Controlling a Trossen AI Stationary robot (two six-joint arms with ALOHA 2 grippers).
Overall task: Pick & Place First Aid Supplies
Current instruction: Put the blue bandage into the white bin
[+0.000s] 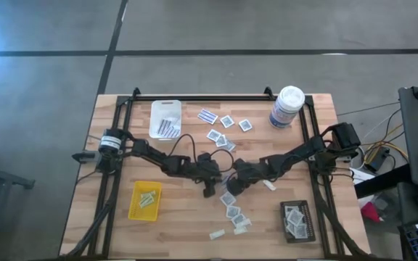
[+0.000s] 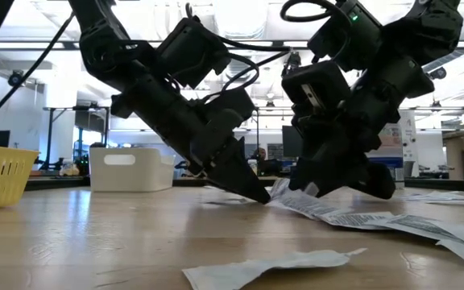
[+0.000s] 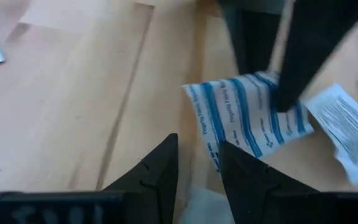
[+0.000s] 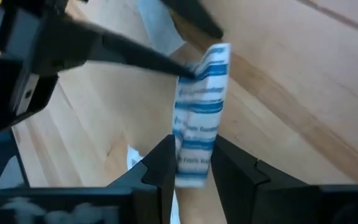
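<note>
A blue-and-white striped packet (image 4: 197, 106) is up between my two grippers at the table's middle. My right gripper (image 4: 194, 142) is closing on one end of it. My left gripper (image 3: 197, 146) faces it from the left, open, with its fingertips on either side of the packet's other end (image 4: 219, 53). In the high view the two grippers meet at mid-table, left gripper (image 1: 210, 183) and right gripper (image 1: 232, 183). More first aid supplies lie loose: white squares with grey centres (image 1: 227, 123) far from me and another cluster (image 1: 232, 206) nearer. My left gripper touches the striped packet's long edge (image 4: 186, 73) with the inner side of one fingertip (image 4: 160, 62), coming from the table's left and slanting down; the other finger stands apart from it. My right gripper has the packet's end (image 4: 190, 163) between its two fingers, which slant down from the table's right and lie along it. The packet stands tilted up out of the fingers; whether its far end rests on the table I cannot tell.
A white tray (image 1: 153, 116) with striped strips stands far left, a yellow tray (image 1: 134, 203) near left, a black tray (image 1: 297, 206) near right. A tall white canister (image 1: 287, 107) stands far right. Black frame rails (image 1: 194, 97) run round the table's edges.
</note>
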